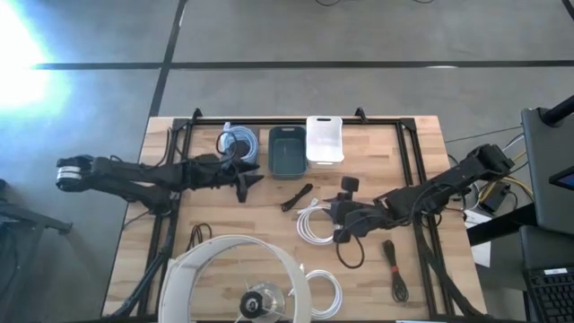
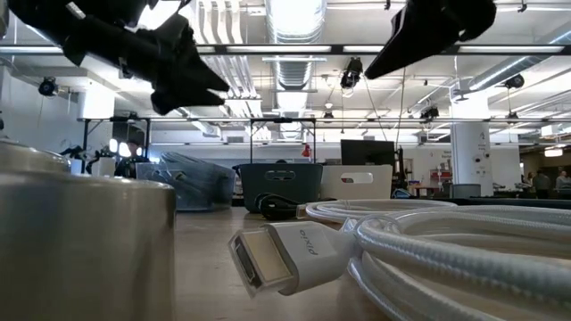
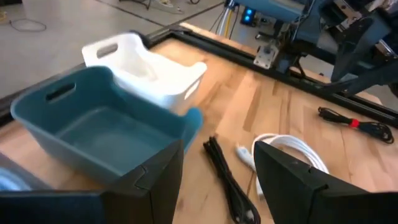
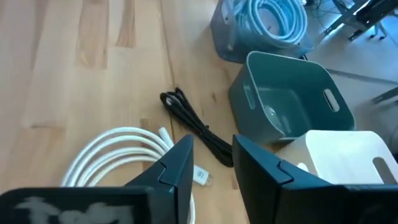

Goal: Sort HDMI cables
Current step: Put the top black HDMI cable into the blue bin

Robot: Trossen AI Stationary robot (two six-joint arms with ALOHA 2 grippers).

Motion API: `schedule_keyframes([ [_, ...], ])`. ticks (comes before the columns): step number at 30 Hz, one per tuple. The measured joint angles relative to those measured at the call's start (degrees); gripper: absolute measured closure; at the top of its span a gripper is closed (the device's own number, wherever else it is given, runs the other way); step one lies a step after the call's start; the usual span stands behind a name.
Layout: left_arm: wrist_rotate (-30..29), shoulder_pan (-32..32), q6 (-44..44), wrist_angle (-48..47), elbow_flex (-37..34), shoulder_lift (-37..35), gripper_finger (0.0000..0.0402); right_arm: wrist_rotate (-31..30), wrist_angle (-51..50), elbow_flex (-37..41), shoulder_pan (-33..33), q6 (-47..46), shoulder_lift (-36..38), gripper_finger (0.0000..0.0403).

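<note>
A light blue HDMI cable coil [image 1: 237, 141] lies in the grey bin [image 4: 227, 34] at the far edge. A white coil [image 1: 313, 221] and a thin black cable [image 1: 297, 196] lie mid-table. My left gripper [image 1: 244, 188] hangs open above the table, near the teal bin [image 1: 287, 151]; its wrist view shows the black cable [image 3: 227, 177] below the open left gripper [image 3: 217, 180]. My right gripper [image 1: 330, 213] hovers open over the white coil [image 4: 115, 152] and holds nothing. In the low view the left gripper [image 2: 192, 85] and the right gripper [image 2: 393, 58] are both raised.
The white bin [image 1: 324, 139] stands right of the teal one. More black cables [image 1: 395, 269], [image 1: 350, 251], [image 1: 199, 235] and a white coil [image 1: 327, 292] lie toward the near edge. A round white-rimmed object [image 1: 235, 278] sits at the near edge. A black frame [image 1: 408, 135] borders the table.
</note>
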State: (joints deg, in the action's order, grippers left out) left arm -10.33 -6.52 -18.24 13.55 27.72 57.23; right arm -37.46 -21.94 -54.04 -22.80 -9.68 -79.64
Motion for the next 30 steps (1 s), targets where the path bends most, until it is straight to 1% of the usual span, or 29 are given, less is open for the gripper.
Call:
schedule_keyframes([
  [4,-0.1,0.0,-4.2,0.0,-1.9,0.0,0.0200,0.1,0.2,-0.7,1.0,3.1,-3.7,0.0272],
  [7,-0.2,0.0,-4.8,0.4,-2.4,0.0,0.0200,0.5,0.2,-1.8,2.4,4.1,-6.8,0.0255],
  [9,-0.2,0.0,-4.9,0.8,-2.7,0.0,0.0200,3.1,0.5,-3.3,3.6,3.9,-9.3,0.0244],
  [12,-0.1,0.0,-4.9,1.1,-2.7,0.0,0.0200,9.4,0.3,-5.7,5.7,4.4,-13.5,0.0227],
  [13,-0.1,0.0,-4.9,1.1,-2.7,0.0,0.0200,10.3,0.5,-6.8,6.3,5.3,-15.1,0.0222],
  [17,-0.1,0.0,-4.9,1.0,-2.7,0.0,0.0200,10.5,0.3,-11.3,8.2,9.1,-21.9,0.0211],
  [24,-0.1,0.0,-4.9,1.0,-2.7,0.0,0.0200,10.6,-0.7,-20.2,10.1,15.0,-33.2,0.0209],
  [30,0.0,0.0,-4.9,0.9,-2.7,0.0,0.0200,10.5,-7.6,-28.3,12.0,17.3,-39.7,0.0209],
])
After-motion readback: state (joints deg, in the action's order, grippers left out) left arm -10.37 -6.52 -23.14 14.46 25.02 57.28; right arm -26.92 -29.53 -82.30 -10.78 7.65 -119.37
